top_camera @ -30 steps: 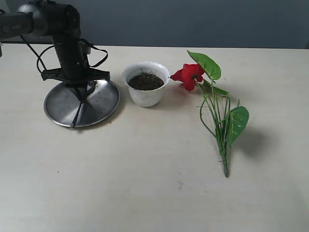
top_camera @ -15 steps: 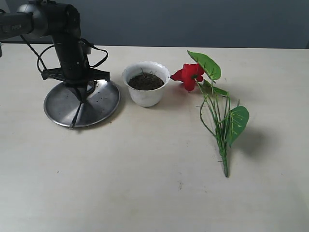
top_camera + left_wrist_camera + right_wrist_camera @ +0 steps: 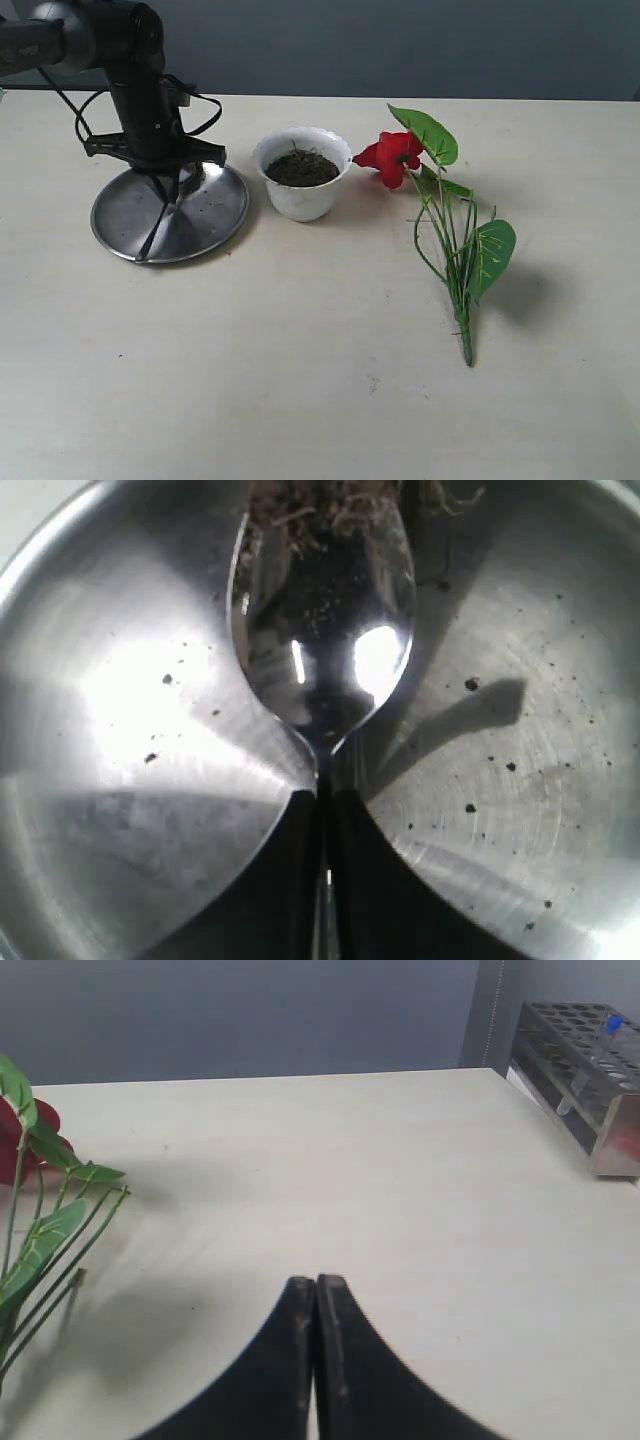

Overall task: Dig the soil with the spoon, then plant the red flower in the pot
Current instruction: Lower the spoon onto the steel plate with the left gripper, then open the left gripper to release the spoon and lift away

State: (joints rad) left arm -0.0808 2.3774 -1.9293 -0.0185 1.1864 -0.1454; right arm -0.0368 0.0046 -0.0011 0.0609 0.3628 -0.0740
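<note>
My left gripper (image 3: 171, 186) points down over the round steel plate (image 3: 215, 215) and is shut on the spoon's thin handle. In the left wrist view the gripper (image 3: 325, 785) pinches the neck of the spoon (image 3: 320, 650), whose shiny bowl lies just over the plate (image 3: 540, 780). Soil (image 3: 320, 510) with fibres sits at the bowl's tip. The white pot (image 3: 302, 195) holds dark soil (image 3: 302, 168) right of the plate. The red flower (image 3: 395, 155) lies on the table right of the pot, stems toward the front. My right gripper (image 3: 316, 1280) is shut and empty.
Dark crumbs dot the plate (image 3: 470, 685). A metal test-tube rack (image 3: 590, 1070) stands at the table's edge in the right wrist view. The flower's green leaves (image 3: 492, 255) spread over the table's right half.
My left arm has shifted slightly up and to the left over the plate, with the spoon still in its grip. The pot and the flower have not moved.
</note>
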